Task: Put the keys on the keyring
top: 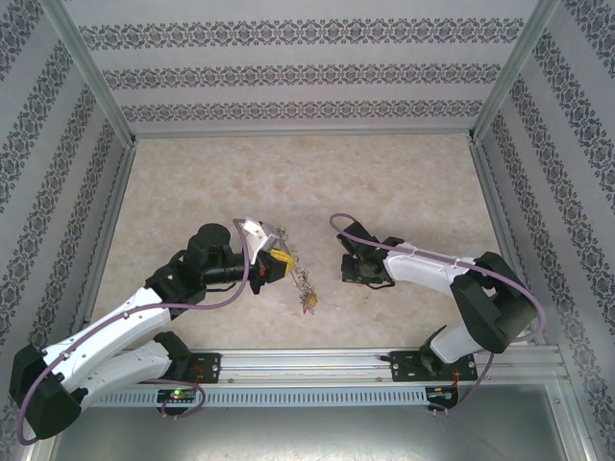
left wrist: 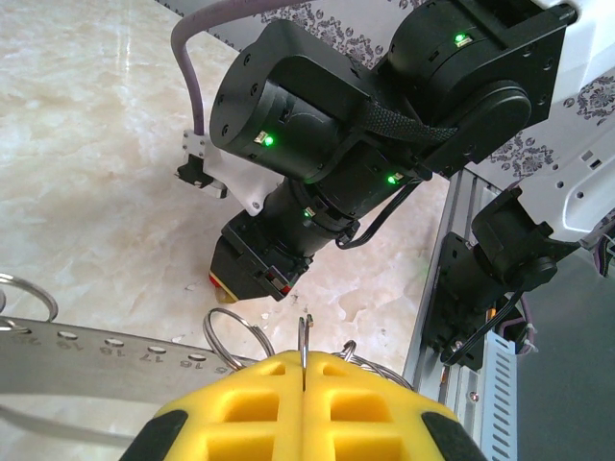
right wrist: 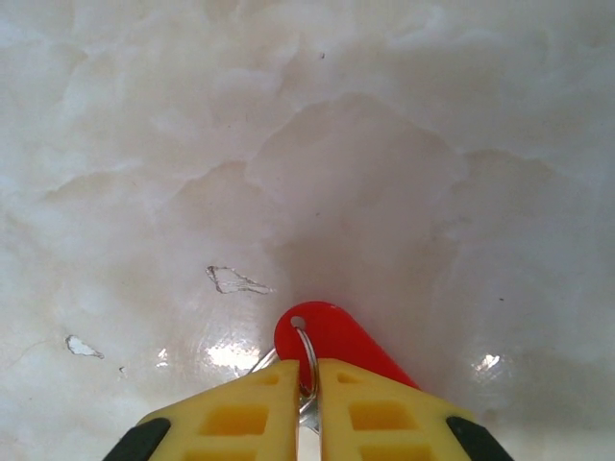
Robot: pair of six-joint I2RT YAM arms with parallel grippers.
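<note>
- Two claws split the job. The left claw [top: 274, 256] carries the keyring [top: 305, 286], and the right claw [top: 358, 273] is down on the table [top: 288, 163] at the loose key [right wrist: 309, 370].
- Left claw: its pads [left wrist: 259, 408] are pressed together with no gap. One thin silver ring of the keyring is nipped edge-on between them.
- In the left wrist view the grey band [left wrist: 106, 353] with numbered holes runs off to the left, and more rings stand just beside the pads.
- The keyring is held off the table, left of centre, with its rings and tags hanging toward the near side. I judge that holding it up like this gives the other arm a steady loop within reach to thread onto.
- Right claw: it is narrow, with only a slit between the pads. The key's small wire loop sits in that slit, though I cannot tell how firmly it is pinched, if at all.
- The key's red tag [right wrist: 348, 344] lies flat on the table just ahead of those pads. It is right of centre and well apart from the keyring.
- The low reach probably suits a flat thing on a hard table, since the pads must come right down to catch the loop.
</note>
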